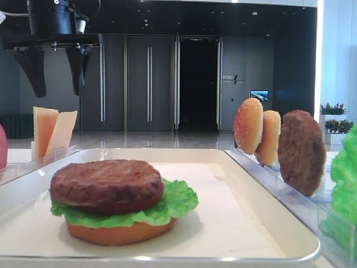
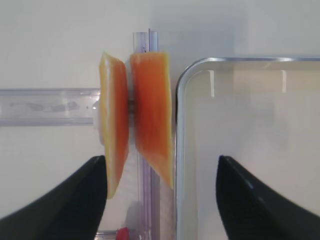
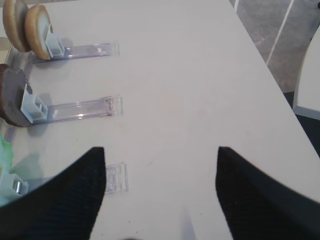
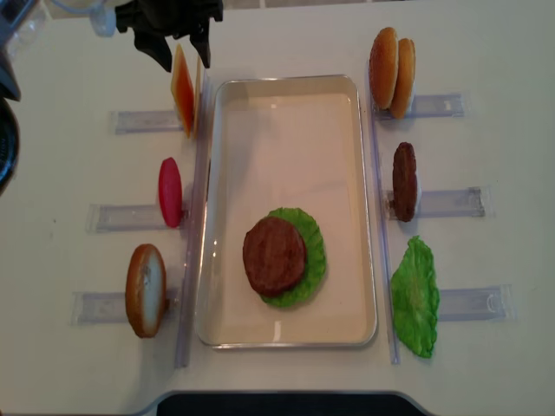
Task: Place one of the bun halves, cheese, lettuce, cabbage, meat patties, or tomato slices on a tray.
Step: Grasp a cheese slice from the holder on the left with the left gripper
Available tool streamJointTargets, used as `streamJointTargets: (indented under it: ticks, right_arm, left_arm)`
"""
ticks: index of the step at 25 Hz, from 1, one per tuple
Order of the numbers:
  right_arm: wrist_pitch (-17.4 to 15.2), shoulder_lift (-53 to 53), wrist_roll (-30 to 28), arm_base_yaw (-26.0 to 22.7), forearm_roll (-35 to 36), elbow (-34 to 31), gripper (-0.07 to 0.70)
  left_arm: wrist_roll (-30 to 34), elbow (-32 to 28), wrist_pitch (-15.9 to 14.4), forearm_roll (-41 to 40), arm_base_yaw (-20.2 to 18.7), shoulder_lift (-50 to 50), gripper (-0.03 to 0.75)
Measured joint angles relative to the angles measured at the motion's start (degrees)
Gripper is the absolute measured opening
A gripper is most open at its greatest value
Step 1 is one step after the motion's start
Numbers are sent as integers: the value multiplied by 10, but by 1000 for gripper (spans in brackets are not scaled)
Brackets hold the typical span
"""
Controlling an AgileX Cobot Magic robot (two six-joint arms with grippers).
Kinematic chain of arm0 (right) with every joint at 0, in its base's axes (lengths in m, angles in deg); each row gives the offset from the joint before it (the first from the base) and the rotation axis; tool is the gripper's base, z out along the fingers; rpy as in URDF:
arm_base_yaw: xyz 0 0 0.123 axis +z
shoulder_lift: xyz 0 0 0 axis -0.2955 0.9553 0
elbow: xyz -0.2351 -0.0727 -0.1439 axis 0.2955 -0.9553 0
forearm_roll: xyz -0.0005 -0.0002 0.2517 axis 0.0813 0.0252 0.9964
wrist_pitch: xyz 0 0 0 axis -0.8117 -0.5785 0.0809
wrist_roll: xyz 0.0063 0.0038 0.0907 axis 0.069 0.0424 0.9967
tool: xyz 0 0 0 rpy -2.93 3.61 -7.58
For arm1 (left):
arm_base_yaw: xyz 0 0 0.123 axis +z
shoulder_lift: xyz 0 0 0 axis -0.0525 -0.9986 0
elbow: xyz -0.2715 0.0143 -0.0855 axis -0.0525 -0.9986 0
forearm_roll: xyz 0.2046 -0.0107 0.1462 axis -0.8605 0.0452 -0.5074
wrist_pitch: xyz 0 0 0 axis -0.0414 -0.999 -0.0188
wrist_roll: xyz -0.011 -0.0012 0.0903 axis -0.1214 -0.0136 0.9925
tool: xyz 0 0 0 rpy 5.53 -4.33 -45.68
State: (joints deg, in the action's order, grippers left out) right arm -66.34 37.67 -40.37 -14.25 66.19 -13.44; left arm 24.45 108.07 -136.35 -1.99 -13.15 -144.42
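Two pale orange cheese [image 2: 152, 115] slices stand upright in a clear rack just left of the tray's [image 2: 181, 110] corner. My left gripper [image 2: 161, 159] hovers over them, open, its fingers straddling both slices without touching; from above the left gripper [image 4: 182, 54] sits over the cheese [image 4: 183, 91]. On the tray [image 4: 286, 139] lies a meat patty [image 4: 274, 256] on lettuce [image 4: 314, 251] on a bun half [image 1: 120, 231]. My right gripper [image 3: 160, 150] is open over bare table with nothing between its fingers.
Left racks hold a red tomato slice [image 4: 170, 191] and a bun half [image 4: 146, 290]. Right racks hold two bun halves [image 4: 392, 61], a patty [image 4: 404, 180] and a lettuce leaf [image 4: 414, 296]. Clear rack rails [image 3: 82, 107] lie near the right gripper.
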Motion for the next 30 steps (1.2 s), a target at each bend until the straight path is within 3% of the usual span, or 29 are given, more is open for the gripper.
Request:
streamJointTargets:
  ticks: [17, 30]
  right_arm:
    - [-1, 0, 0, 0, 0, 0, 477]
    - [-1, 0, 0, 0, 0, 0, 477]
  left_arm:
    - [-10, 0, 48, 1, 0, -25, 518]
    - [-9, 0, 50, -11, 0, -52, 518]
